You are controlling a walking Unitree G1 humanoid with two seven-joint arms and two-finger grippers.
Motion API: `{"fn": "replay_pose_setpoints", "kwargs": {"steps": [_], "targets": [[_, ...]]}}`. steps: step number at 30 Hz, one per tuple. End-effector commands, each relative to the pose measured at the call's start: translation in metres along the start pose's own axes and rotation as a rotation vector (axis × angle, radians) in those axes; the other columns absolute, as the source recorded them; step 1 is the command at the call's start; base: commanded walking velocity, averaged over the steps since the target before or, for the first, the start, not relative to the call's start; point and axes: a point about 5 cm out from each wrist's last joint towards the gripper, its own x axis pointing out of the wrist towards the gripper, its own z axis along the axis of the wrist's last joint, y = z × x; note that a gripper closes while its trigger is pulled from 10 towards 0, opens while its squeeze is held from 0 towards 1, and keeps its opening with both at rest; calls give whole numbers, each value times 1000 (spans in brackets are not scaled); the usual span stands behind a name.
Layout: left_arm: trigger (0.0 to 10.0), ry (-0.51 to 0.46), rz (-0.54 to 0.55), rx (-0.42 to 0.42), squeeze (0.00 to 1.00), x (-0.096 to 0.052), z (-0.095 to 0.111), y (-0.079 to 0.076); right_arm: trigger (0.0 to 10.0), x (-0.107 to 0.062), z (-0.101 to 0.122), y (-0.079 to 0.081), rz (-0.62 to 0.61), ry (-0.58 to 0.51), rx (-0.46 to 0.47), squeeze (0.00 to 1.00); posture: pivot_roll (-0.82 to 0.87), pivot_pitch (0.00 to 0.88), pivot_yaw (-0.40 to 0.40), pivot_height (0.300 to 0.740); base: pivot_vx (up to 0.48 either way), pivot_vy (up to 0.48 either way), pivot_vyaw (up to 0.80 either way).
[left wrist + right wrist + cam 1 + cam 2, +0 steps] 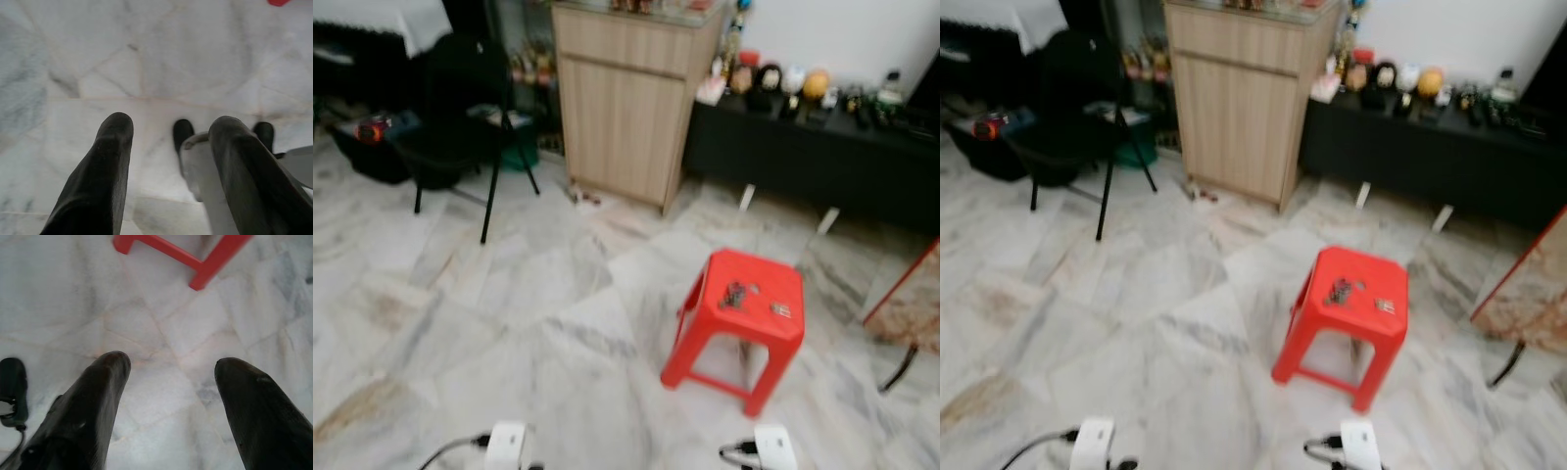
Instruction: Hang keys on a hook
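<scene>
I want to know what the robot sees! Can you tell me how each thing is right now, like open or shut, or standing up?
Red stool: upright on the floor, small items on its seat.
Keys: lying on the stool seat, not hung.
Wooden cabinet: doors shut.
Black chair: standing upright.
Left gripper: open, empty.
Right gripper: open, empty.

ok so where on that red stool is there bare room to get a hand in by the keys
The red stool seat is bare along its front edge and back-left corner. The keys lie mid-seat, with a smaller item to their right, so that middle strip is crowded.
</scene>
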Motion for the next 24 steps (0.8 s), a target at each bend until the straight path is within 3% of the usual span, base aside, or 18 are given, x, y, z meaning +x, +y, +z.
{"fn": "replay_pose_setpoints", "kwargs": {"steps": [1, 24], "targets": [[10000, -1, -18, 16, 0, 0, -1, -6, 10000, 0, -3, -6, -13, 7, -7, 0, 68, 0, -65, 740, 0, 0, 0], [10000, 7, -8, 20, 0, 1, 0, -4, 10000, -1, -4, -3, 14, -8, -42, 0, 65, 0, -58, 740, 0, 0, 0]]}}
